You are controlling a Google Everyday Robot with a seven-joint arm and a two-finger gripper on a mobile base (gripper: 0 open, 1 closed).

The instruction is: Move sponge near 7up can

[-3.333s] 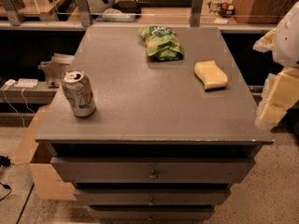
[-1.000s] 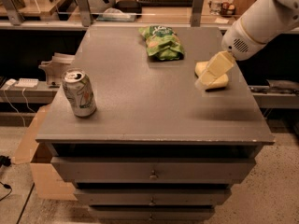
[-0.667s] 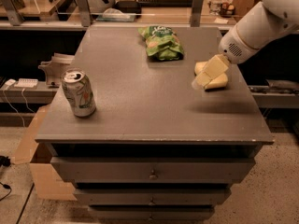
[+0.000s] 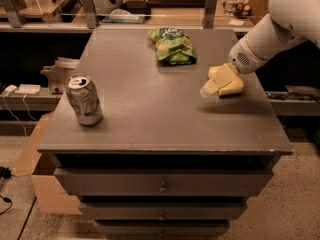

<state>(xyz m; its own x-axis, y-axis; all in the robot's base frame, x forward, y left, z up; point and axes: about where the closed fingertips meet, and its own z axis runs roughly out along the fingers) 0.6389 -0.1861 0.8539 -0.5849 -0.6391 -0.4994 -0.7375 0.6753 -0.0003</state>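
camera view: my gripper [image 4: 216, 82] is down at the right side of the cabinet top [image 4: 150, 119], right on the sponge [image 4: 234, 87]. the sponge lies under it and just to its right, touching it. both are the same pale yellow, so i cannot draw the line between them. whether my gripper is wide, narrow or clamped on the foam i cannot tell. only the sponge's right end shows clearly; my gripper covers the rest. the 7up can [image 4: 84, 100] stands upright near the left front edge, well apart from the sponge. a green chip bag [image 4: 172, 45] lies toward the back of the top. my white arm [image 4: 270, 29] is cut off at the upper right corner.
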